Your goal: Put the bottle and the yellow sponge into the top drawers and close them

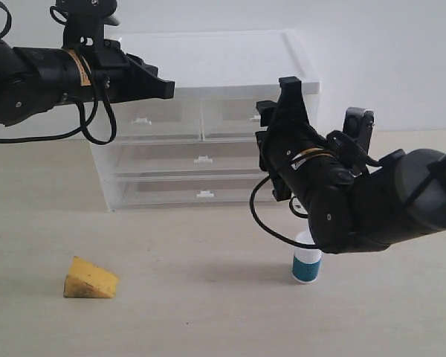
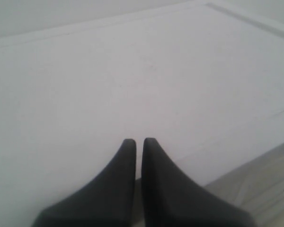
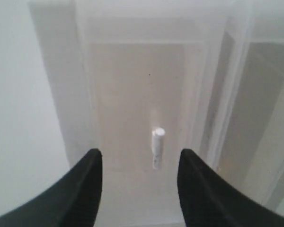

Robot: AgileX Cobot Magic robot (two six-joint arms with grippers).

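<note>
Cabinet: I find it at 12 o'clock in the exterior view. Both top drawers look pushed in.

Sponge: it lies on the table at 8 o'clock, well apart from the cabinet and from both arms.

Bottle: it stands upright on the table at 5 o'clock, under the right arm. The arm hides part of its cap, and I cannot tell whether they touch.

Left gripper: its fingers are pressed together with nothing between them. It hovers over the cabinet's white top at 10 o'clock.

Right gripper: its fingers are apart and hold nothing. It faces the front of the right-hand top drawer. In my wrist view the white tab handle sits between the fingertips and a little beyond them. I see no contact with it.
</note>
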